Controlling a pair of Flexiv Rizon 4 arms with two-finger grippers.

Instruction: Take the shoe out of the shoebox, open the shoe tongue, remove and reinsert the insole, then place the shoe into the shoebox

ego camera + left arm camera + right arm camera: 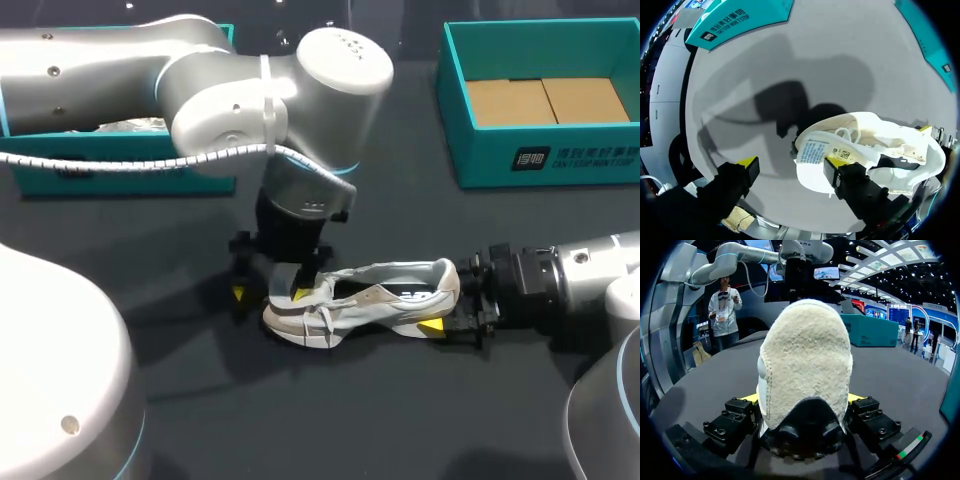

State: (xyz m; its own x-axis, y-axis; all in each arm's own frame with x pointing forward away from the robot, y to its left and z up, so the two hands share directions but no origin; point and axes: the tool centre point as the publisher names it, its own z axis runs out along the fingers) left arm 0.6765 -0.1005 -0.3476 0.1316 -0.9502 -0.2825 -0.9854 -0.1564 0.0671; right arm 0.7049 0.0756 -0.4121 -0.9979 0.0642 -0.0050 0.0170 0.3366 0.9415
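Lying upright on its sole on the dark table, well apart from the teal shoebox at the far right corner, the shoe is a white/lt-grey sneaker w/ beige panels, white laces, dark lining and a fuzzy cream heel. Right gripper is clamped on the heel, one yellow tip each side. Left gripper stands spread at the toe end: one finger against the tongue by its label, the other beside the shoe, clear of it.
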